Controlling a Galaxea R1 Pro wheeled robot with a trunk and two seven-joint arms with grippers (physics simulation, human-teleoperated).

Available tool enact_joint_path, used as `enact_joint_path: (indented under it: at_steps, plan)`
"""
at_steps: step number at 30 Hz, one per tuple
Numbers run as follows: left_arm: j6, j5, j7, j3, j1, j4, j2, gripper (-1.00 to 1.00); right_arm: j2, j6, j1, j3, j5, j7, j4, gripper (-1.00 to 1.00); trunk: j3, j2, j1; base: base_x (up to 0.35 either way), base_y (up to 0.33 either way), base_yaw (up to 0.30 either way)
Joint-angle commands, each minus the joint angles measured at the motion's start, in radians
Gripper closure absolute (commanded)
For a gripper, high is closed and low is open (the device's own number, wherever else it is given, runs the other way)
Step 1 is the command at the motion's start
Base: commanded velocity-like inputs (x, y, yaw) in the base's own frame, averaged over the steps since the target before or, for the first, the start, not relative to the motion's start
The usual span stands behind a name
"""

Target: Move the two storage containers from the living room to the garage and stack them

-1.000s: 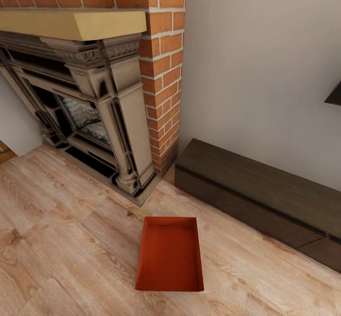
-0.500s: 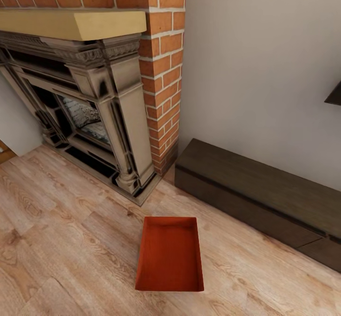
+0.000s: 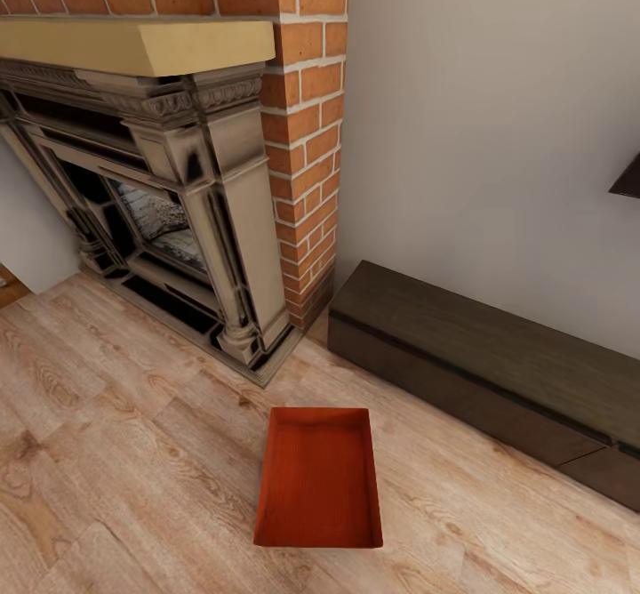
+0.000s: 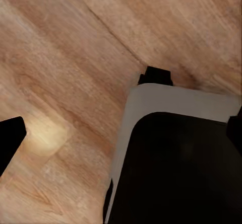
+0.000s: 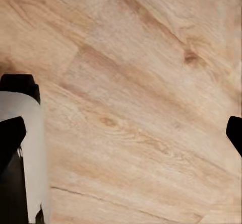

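Observation:
One orange-red storage container (image 3: 318, 478), an open-topped tray with low walls, lies empty on the living room's light wood-plank floor (image 3: 124, 452), in front of the fireplace and the bench. In the left wrist view my left gripper (image 4: 121, 136) is open, its dark fingertips (image 4: 10, 138) far apart at the picture's edges, over wood planks and part of my own grey and black base (image 4: 176, 163). My right gripper (image 5: 122, 136) is open too, above bare planks, with nothing between its fingertips (image 5: 235, 133).
A red-brick fireplace (image 3: 307, 132) with a dark carved surround (image 3: 178, 203) stands at the back left. A long low dark bench (image 3: 480, 363) runs along the white wall at the right. The corner of a black wall screen (image 3: 628, 180) shows at the right edge.

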Motion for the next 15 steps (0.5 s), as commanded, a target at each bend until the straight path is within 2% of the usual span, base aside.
enact_joint_path:
  at_steps: [1,3,4,7,9,11,12,13,15]
  plan:
    - [0.016,0.010,0.011,-0.007,-0.001,-0.021,0.010,-1.00,0.000,-0.001,-0.031,0.007,-0.010,-0.017,-0.002,-1.00,-0.001,0.000,0.000,0.000,0.000,0.000]
    - [0.072,0.014,0.034,-0.006,-0.006,-0.061,0.034,-1.00,0.001,-0.003,-0.087,0.000,-0.011,-0.052,-0.004,-1.00,-0.001,0.000,0.000,0.000,0.000,0.000]
    - [0.128,0.026,0.058,-0.006,-0.008,-0.083,0.048,-1.00,0.003,-0.003,-0.140,-0.006,-0.012,-0.076,-0.005,-1.00,-0.001,0.000,0.000,0.000,0.000,0.000]
    - [0.177,0.052,0.079,-0.006,-0.024,-0.102,0.057,-1.00,0.012,-0.003,-0.203,-0.011,-0.012,-0.093,-0.006,-1.00,-0.001,0.000,0.000,0.000,0.000,0.000]
    - [0.194,0.066,0.092,-0.006,-0.059,-0.113,0.058,-1.00,0.022,-0.003,-0.230,-0.012,-0.012,-0.098,-0.006,-1.00,-0.001,0.000,0.000,0.000,0.000,0.000]
    - [0.202,0.077,0.108,-0.006,-0.107,-0.114,0.056,-1.00,0.039,-0.003,-0.243,-0.012,-0.011,-0.101,-0.006,-1.00,-0.001,0.000,0.000,0.000,0.000,0.000]
    - [0.208,0.083,0.121,-0.006,-0.164,-0.113,0.046,-1.00,0.068,-0.005,-0.250,-0.012,-0.008,-0.103,-0.006,-1.00,-0.001,0.000,0.000,0.000,0.000,0.000]
    - [0.210,0.084,0.124,-0.006,-0.183,-0.113,0.040,-1.00,0.079,-0.007,-0.252,-0.012,-0.008,-0.104,-0.006,-1.00,-0.001,0.000,0.000,0.000,0.000,0.000]
    - [0.215,0.083,0.131,-0.008,-0.252,-0.111,0.003,-1.00,0.116,-0.013,-0.263,-0.013,-0.009,-0.107,-0.006,-1.00,-0.001,0.000,0.000,0.000,0.000,0.000]
